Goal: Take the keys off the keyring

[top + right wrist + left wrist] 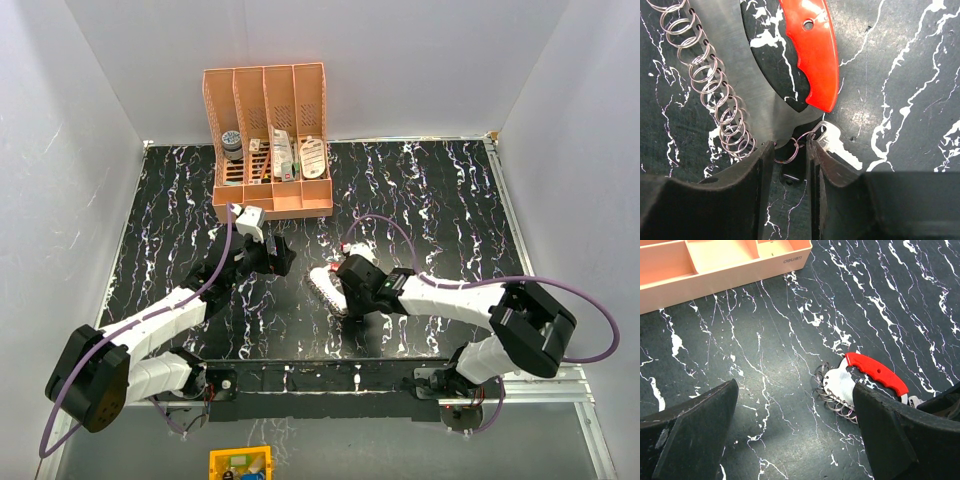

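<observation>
The keys are a flat silvery metal plate with several wire rings along its edge and a bright red grip. One toothed silver key hangs from a small ring. The bunch lies flat mid-table. My right gripper is down on the table with its jaws a narrow gap apart around the small ring, the key just outside the right finger. My left gripper is wide open and empty, raised over the table just left of the plate and red grip.
An orange desk organizer with several compartments holding small items stands at the back of the black marbled table; its front wall shows in the left wrist view. White walls enclose the table on three sides.
</observation>
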Controlling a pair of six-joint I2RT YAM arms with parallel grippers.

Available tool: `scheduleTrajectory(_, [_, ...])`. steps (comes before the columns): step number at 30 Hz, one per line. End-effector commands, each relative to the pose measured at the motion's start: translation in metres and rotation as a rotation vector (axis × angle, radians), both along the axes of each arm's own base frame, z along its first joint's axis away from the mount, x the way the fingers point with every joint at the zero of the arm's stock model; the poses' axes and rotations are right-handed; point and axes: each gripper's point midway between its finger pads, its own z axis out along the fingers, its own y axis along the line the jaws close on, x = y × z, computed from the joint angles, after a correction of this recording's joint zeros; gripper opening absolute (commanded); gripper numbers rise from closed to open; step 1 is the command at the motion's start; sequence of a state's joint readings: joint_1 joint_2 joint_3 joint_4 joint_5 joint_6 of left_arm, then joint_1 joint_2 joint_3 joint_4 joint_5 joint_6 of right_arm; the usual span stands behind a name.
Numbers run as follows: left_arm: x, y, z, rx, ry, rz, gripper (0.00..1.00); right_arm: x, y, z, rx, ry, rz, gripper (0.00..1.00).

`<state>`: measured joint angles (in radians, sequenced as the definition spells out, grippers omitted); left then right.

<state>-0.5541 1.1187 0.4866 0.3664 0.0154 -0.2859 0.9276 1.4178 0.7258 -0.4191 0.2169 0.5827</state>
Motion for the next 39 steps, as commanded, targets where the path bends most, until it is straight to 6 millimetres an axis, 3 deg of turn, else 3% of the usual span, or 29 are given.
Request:
scheduleTrajectory(1, [0.006, -0.006, 0.018, -0.016, -0.044, -0.008, 0.96, 0.001, 0.006, 0.008, 0.041, -0.017, -0.011, 0.29])
scheduleTrajectory(7, [0.007, -0.004, 0.023, -0.011, -0.062, -0.006, 0.9, 0.007, 0.005, -0.001, -0.012, -0.012, -0.022, 0.01])
scheduleTrajectory(13, [0.006, 0.0, 0.028, -0.008, -0.077, 0.003, 0.88, 0.032, 0.012, 0.005, -0.073, -0.078, -0.04, 0.0])
scheduleTrajectory(16, [0.006, 0.002, 0.028, -0.001, -0.082, 0.014, 0.85, 0.057, 0.021, 0.013, -0.107, -0.159, -0.04, 0.0])
scheduleTrajectory(21, [0.01, 0.003, 0.031, 0.002, -0.096, 0.022, 0.7, 0.103, 0.047, 0.042, -0.157, -0.308, -0.003, 0.0])
scheduleTrajectory(27, [0.017, 0.009, 0.037, 0.013, -0.125, 0.064, 0.39, 0.14, 0.06, 0.088, -0.19, -0.47, -0.012, 0.0])
scheduleTrajectory(32, [0.027, 0.009, 0.049, 0.007, -0.182, 0.085, 0.36, 0.159, 0.058, 0.129, -0.226, -0.601, -0.032, 0.0])
scheduleTrajectory(39, [0.047, -0.004, 0.09, -0.041, -0.326, 0.075, 0.38, 0.175, 0.054, 0.196, -0.213, -0.774, -0.063, 0.0])
